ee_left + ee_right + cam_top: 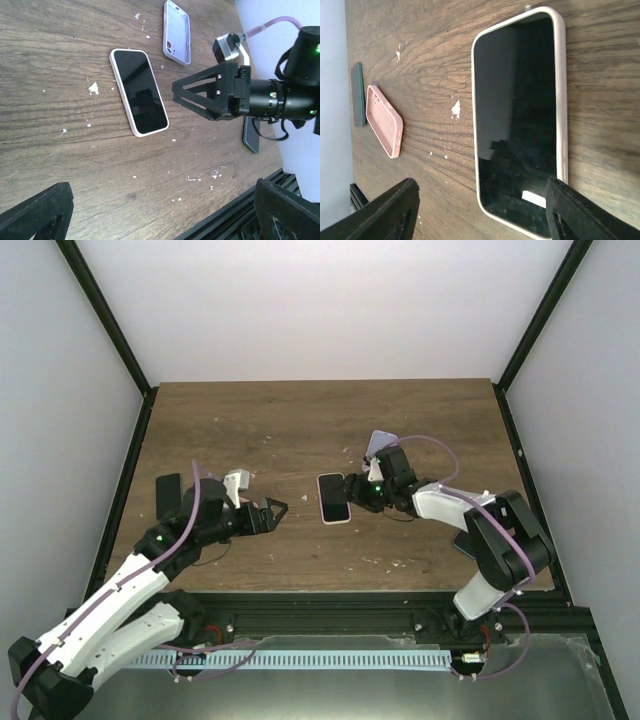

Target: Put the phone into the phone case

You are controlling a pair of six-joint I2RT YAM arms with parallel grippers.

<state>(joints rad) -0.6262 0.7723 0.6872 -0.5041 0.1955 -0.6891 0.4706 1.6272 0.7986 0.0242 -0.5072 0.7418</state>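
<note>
You have three phones and two loose cases on the table (300,420), with one gripper on each side of the middle phone.

Out beyond the back of your left gripper (276,515) lies a dark green phone (168,495). The pink case (385,127) sits close beside that gripper's wrist, hollow side up. Your left arm reaches high over the wood from its base and points right. Its fingers are spread wide and hold nothing, well short of the middle phone.

The phone (334,498) lies flat between your two grippers, screen up. It has a black glass face and a pale rim all round. You cannot tell whether that rim is a case or the body.

Your right gripper (352,493) is right at the phone's long right edge, fingers parted. In the wrist view one finger overlaps a phone corner, but whether it touches is unclear. The right arm is folded, its forearm running leftward. The purple case (177,32) lies just behind that gripper, hollow side up. A teal-edged phone (251,139) lies under the right forearm.
</note>
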